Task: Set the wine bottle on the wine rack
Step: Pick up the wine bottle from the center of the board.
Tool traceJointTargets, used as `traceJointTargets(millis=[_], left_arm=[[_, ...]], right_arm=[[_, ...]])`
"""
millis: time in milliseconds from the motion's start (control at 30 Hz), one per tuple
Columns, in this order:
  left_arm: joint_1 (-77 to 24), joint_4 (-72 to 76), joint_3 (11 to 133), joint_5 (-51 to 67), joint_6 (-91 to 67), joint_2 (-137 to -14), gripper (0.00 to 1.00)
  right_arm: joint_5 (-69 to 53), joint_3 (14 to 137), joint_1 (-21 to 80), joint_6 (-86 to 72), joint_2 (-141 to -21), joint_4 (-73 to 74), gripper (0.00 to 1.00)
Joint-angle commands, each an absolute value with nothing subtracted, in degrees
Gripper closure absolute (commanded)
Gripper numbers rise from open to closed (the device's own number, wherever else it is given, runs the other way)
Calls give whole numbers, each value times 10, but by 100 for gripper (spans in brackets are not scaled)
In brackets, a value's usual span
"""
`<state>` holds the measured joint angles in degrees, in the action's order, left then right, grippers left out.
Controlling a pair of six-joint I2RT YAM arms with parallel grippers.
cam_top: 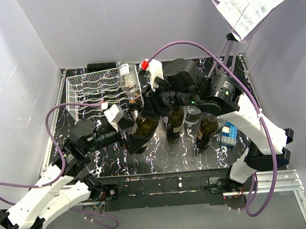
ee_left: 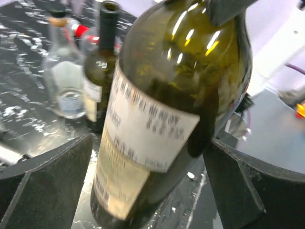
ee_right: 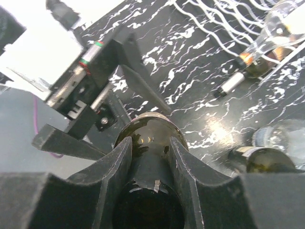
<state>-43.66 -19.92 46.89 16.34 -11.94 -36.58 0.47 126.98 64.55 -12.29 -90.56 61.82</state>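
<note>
- Both my jaws are at the green wine bottle [cam_top: 143, 126], just off the wine rack's [cam_top: 92, 89] near right corner.
- My right jaws pinch its neck.
- My left jaws stand spread around its body.

Lighting is diffuse and comes from above; the white enclosure walls [cam_top: 34, 44] read bright and even. The glossy black table [cam_top: 197, 161] returns small specular patches. In the left wrist view, the wine bottle [ee_left: 176, 95] carries several bright glare streaks on its shoulder, its label text is smeared by blur, and the background bottles [ee_left: 102, 71] are soft. In the right wrist view, the upper left corner is blown out to white.
</note>
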Motion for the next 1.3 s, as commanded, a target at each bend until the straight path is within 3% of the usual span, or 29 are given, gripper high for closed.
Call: traceJointTargets(millis=[0, 133, 500, 700, 800, 933, 967, 1000, 1133, 1167, 1267], left_arm=[[-434, -133, 498, 326, -110, -416, 2], [-435, -121, 502, 386, -135, -447, 2], [-434, -85, 461, 377, -174, -429, 2], [-434, -83, 457, 377, -177, -435, 11], [-434, -90, 469, 369, -167, -445, 39], [-435, -108, 483, 360, -147, -456, 67], [-434, -113, 486, 358, -141, -461, 89], [-434, -118, 489, 351, -135, -462, 100], [-434, -135, 498, 322, -112, -471, 100], [-434, -141, 502, 309, -102, -472, 100], [-434, -157, 509, 265, -58, -468, 100]], right_arm=[[-74, 1294, 652, -162, -874, 570, 99], [-76, 1294, 652, -165, -867, 570, 99], [-70, 1290, 636, -174, -836, 543, 99], [-81, 1284, 627, -184, -825, 509, 99], [-84, 1277, 625, -188, -822, 498, 99], [-93, 1253, 623, -191, -807, 480, 99], [-91, 1247, 623, -192, -804, 477, 99], [-89, 1242, 623, -193, -801, 476, 99], [-82, 1226, 622, -195, -798, 482, 97], [-79, 1222, 622, -195, -797, 484, 83], [-70, 1193, 622, -187, -781, 479, 20]])
